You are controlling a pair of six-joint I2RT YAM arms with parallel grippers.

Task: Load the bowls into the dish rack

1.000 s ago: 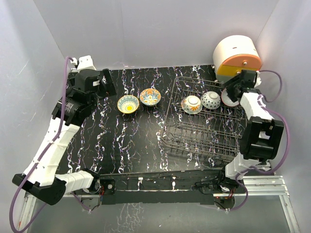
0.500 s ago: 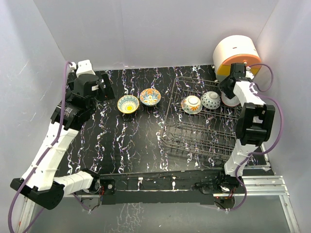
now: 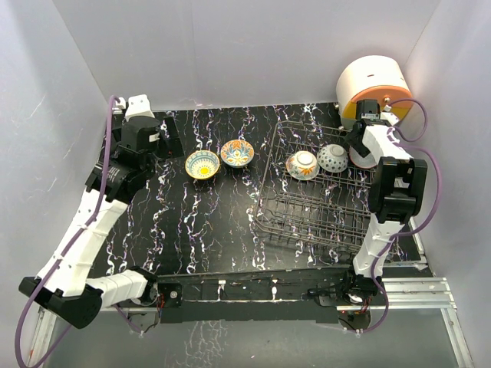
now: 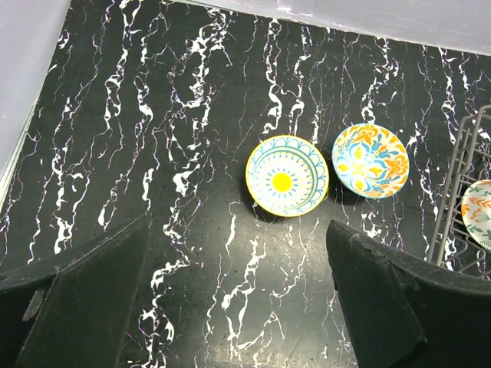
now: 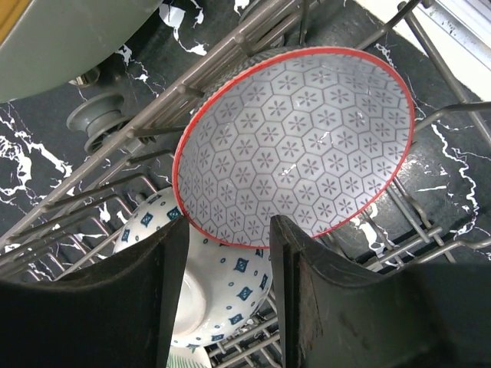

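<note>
The grey hexagon-patterned bowl (image 5: 295, 146) with the red rim stands on edge among the tines at the far right end of the dish rack (image 3: 322, 207), its inside turned toward your right wrist camera; beside it leans the white bowl with blue marks (image 5: 149, 222), and further left in the same row sits the orange-patterned bowl (image 3: 302, 164). That makes three racked. Two are left on the black marbled tabletop (image 3: 199, 222): the yellow bowl (image 4: 287, 175) and the orange floral bowl (image 4: 370, 161), just beside each other and left of the rack.

Over the last second the bowls have not shifted. What has moved is your right arm: its elbow has drawn in from the right and folded up above the rack, and the gripper has come lower, so the arm seems to be still settling the grey bowl.

Your right gripper (image 5: 229, 238) is at the grey bowl's lower rim. Its jaws stand partly apart with the rim between them, so the bowl seems to be held. Behind it, close by, is the round white-and-orange appliance (image 3: 374, 92).

Your left gripper (image 4: 238, 322) is spread wide and empty. It hovers over bare tabletop nearer than the yellow bowl, which lies ahead of the gap, slightly right of centre. That bowl looks like the next pick.
</note>
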